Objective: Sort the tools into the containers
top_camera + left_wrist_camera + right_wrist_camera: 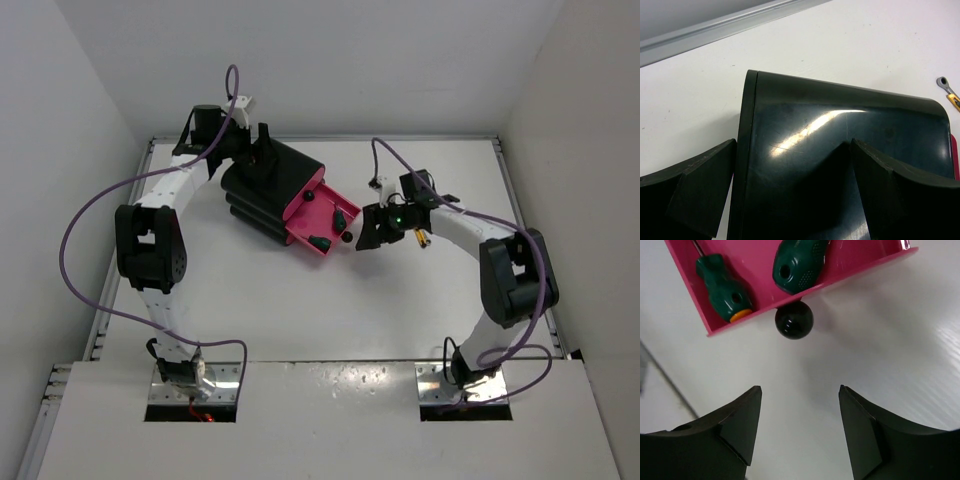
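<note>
Cabinet (262,195): black, glossy, rounded corners; biggest thing on the white table (300,300); set askew toward the far middle, front facing 4 o'clock in the top view.
Drawer (318,215): magenta-pink, pulled out of the cabinet toward 4 o'clock; round black knob (794,320) on its front wall.
Drawer contents: 2 green-handled tools. Slim screwdriver (722,287) with an orange end cap, at 9 o'clock of the fat screwdriver (800,262) with a dimpled grip; both handle ends near the front wall.
Wrench (943,83): thin, silver, ring head; flat on the table at 2 o'clock of the cabinet in the left wrist view, just beside a yellow-handled tool (954,101) cut off by the frame edge.
Left gripper (794,150): jaws wide apart at the cabinet's far end; 1 finger beyond the cabinet edge at 9 o'clock, the other over the glossy panel; pressing or not, cannot tell.
Right gripper (800,390): jaws apart, nothing between them; over bare table at 6 o'clock of the knob, near it, not touching.
</note>
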### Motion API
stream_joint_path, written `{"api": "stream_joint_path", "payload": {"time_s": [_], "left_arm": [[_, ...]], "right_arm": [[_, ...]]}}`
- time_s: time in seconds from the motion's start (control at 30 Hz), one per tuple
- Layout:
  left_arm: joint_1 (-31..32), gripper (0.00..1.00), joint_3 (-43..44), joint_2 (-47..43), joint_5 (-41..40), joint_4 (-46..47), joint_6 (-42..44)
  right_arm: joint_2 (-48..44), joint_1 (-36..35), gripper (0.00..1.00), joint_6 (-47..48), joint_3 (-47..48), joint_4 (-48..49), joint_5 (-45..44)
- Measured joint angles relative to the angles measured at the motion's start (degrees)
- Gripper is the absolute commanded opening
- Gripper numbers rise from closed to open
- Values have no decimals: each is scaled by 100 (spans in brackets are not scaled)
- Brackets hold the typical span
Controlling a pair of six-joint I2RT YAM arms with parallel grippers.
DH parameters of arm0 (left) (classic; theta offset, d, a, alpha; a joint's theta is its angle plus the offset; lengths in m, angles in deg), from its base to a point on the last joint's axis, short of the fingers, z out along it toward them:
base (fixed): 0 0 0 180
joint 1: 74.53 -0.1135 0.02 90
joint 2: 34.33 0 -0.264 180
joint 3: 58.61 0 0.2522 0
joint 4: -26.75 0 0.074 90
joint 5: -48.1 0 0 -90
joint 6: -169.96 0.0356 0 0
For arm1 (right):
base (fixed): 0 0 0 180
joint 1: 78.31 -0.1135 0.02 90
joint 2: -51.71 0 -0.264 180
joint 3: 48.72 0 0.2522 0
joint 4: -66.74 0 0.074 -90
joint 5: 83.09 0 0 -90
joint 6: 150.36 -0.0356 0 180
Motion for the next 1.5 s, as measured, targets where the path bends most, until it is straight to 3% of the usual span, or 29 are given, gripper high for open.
{"api": "stream_joint_path", "payload": {"time_s": [0.2, 0.3, 0.37, 0.63, 1.07, 1.23, 1.5], "left_arm": [[0, 99, 0, 0, 0, -2, 0], [0, 99, 0, 0, 0, -2, 0], [0, 99, 0, 0, 0, -2, 0], [0, 99, -7, 0, 2, 2, 2], [0, 99, -7, 0, 0, 4, 2], [0, 99, -7, 0, 0, 7, 2], [0, 99, -7, 0, 0, 7, 2]], "right_arm": [[162, 286, 56, -2076, -901, 1427, 1314], [450, 385, 45, -3451, -1486, 2542, 1987], [802, 444, 43, -4476, -1858, 3508, 2321], [1698, 734, 42, -7136, -2302, 6419, 2988], [2468, 885, 43, -8349, -1886, 8067, 3204], [2702, 846, 49, -8537, -1700, 8306, 3161], [2865, 822, 50, -8566, -1532, 8397, 3106]]}}
